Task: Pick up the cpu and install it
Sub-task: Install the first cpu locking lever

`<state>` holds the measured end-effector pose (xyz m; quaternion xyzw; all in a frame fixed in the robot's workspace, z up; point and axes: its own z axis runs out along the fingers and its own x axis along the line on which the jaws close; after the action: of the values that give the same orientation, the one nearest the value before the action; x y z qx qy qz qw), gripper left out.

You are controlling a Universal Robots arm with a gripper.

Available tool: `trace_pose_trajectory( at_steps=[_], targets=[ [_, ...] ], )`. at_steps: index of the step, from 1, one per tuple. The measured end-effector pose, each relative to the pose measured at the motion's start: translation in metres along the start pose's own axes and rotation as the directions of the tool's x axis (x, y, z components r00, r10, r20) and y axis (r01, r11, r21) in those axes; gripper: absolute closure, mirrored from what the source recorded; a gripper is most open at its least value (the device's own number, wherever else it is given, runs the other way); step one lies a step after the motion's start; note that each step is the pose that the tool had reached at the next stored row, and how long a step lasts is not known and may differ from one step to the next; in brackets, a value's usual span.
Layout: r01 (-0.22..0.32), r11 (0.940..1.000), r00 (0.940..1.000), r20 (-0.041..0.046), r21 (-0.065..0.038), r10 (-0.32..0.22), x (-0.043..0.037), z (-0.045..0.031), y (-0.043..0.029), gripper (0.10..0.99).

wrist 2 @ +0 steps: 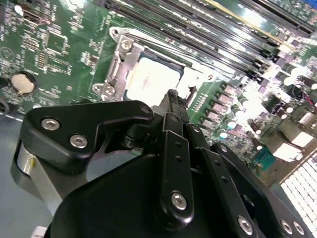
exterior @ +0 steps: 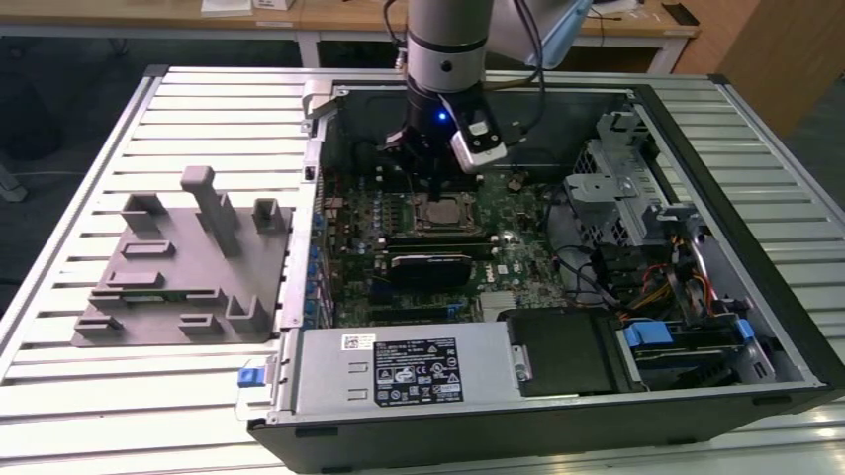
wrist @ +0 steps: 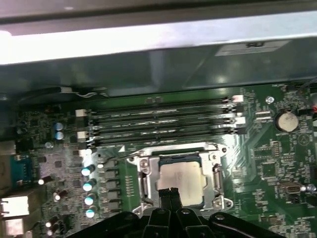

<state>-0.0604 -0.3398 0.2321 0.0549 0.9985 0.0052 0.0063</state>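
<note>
Black linkage of your end effector [wrist 2: 173, 106] sits closest to the lens in both wrist views, its two fingers pressed together into one narrow tip with nothing between them. In the first wrist view that closed tip [wrist: 171, 192] hangs over the near edge of the cpu [wrist: 181, 182]; whether it touches the chip you cannot tell.

Note the cpu's place: it lies flat inside the socket frame [wrist: 216, 176] on the green motherboard [wrist: 277, 163], shiny silver top up. In the second wrist view the cpu [wrist 2: 151, 79] shows again within the metal frame [wrist 2: 124, 64], just beyond the fingertips. The frame's surround is visible around the chip except where the gripper hides the near side.

Four parallel memory slots [wrist: 163, 121] run just beside the socket. A round coin cell [wrist: 286, 120] sits on the board, well apart from the socket. A row of capacitors [wrist: 88, 193] stands on the socket's other side.

In the exterior view your arm [exterior: 449, 59] reaches down into the open computer case [exterior: 739, 327], which lies on its side on the slatted metal counter [exterior: 79, 396]. The cpu [exterior: 446, 212] is below the wrist. A grey moulded fixture block [exterior: 178, 267] rests on the counter at the exterior view's left, apart from the case. The power supply [exterior: 396, 371] fills the case's near corner.
</note>
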Motion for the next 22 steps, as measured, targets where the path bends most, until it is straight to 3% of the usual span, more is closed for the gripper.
trace_pose_trajectory(
  at_steps=[18, 20, 22],
  targets=[
    [-0.002, 1.0, 1.0, -0.0001, 0.0, 0.002, 0.0306, -0.0003, -0.0034, 0.98],
    [-0.002, 1.0, 1.0, -0.0008, -0.007, 0.002, 0.0332, -0.0003, -0.0036, 0.98],
    [-0.002, 0.9998, 1.0, -0.0022, -0.021, 0.002, 0.0347, -0.0003, -0.0038, 0.98]
  ],
)
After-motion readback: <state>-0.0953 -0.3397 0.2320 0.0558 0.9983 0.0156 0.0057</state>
